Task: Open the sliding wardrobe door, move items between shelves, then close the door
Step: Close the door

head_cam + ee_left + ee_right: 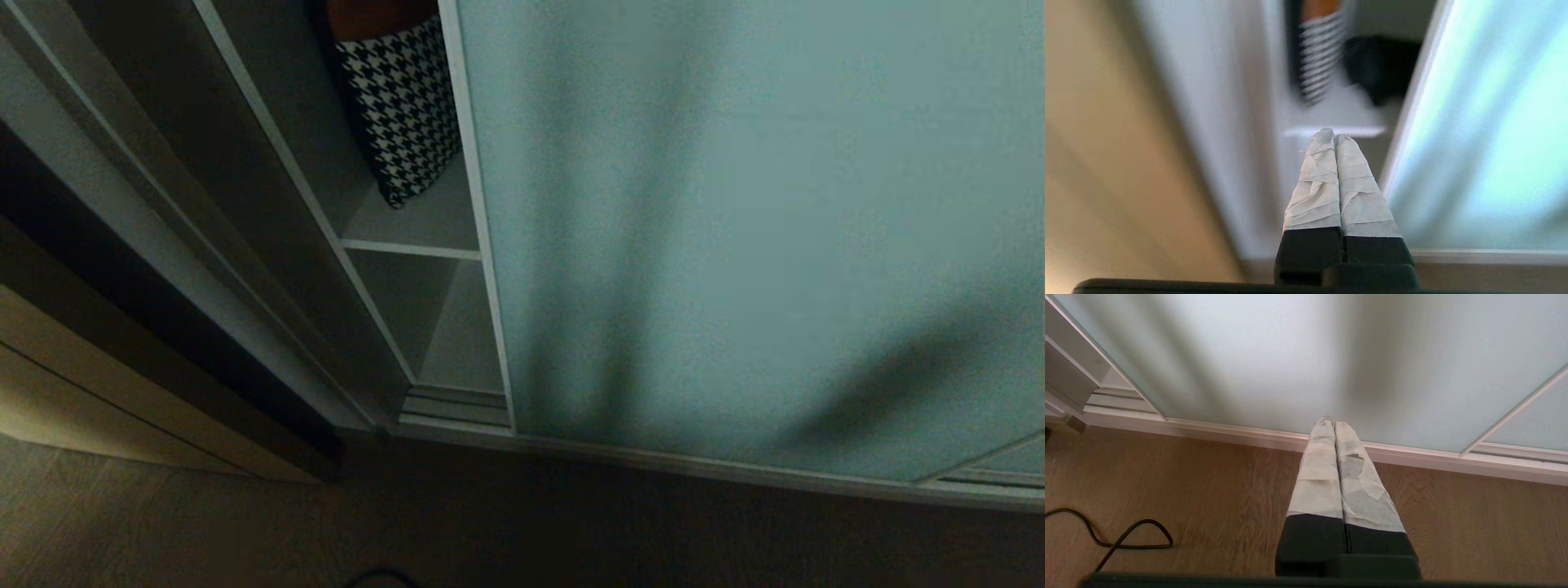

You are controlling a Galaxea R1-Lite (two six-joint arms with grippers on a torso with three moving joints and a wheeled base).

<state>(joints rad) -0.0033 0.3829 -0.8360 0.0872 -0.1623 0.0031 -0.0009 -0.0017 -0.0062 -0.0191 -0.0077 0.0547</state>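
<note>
The sliding wardrobe door [751, 237] stands upright with its long axis vertical, filling the right and middle of the head view and leaving a narrow gap at its left edge, where a shelf [412, 247] carries a houndstooth-patterned item [400, 114] cut off at the top. A dark item [1380, 65] beside it is too blurred to identify. The left end effector [1335, 136] points at the gap with fingers pressed together and empty; the right end effector [1333, 422], likewise closed on nothing, hangs over the wooden floor [1208, 490] near a black cable [1122, 535].
</note>
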